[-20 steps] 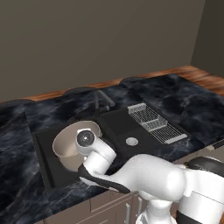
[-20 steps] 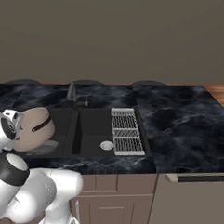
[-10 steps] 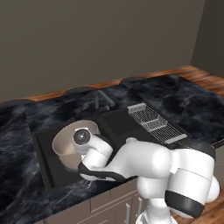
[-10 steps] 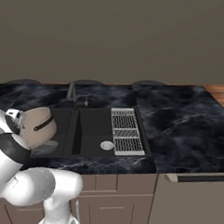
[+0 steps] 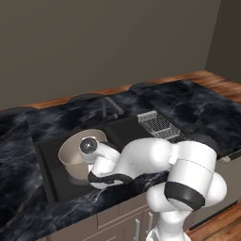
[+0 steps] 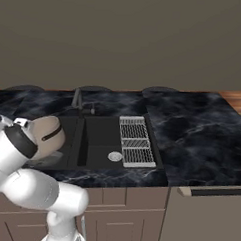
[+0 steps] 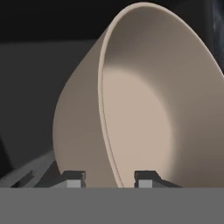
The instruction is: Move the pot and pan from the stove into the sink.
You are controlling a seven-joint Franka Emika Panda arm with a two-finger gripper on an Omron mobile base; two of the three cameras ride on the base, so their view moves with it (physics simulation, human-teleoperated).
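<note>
black marbled counter (image 6: 191, 141), recessed sink (image 6: 99, 141), dish rack (image 6: 135, 141)

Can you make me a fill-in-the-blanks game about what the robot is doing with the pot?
1. The gripper is open around the rim of the ____.
2. The pot is resting in the ____.
3. The wire dish rack sits on the sink's ____ side in the right base view.

Missing words: pot; sink; right

One beige pot (image 5: 77, 153), one dark sink (image 6: 104, 136) with two basins, one faucet (image 6: 78, 100), one wire dish rack (image 6: 135, 141), one drain (image 6: 114, 156), one black marbled counter (image 6: 192, 131), one white robot arm (image 5: 155, 164)
</note>
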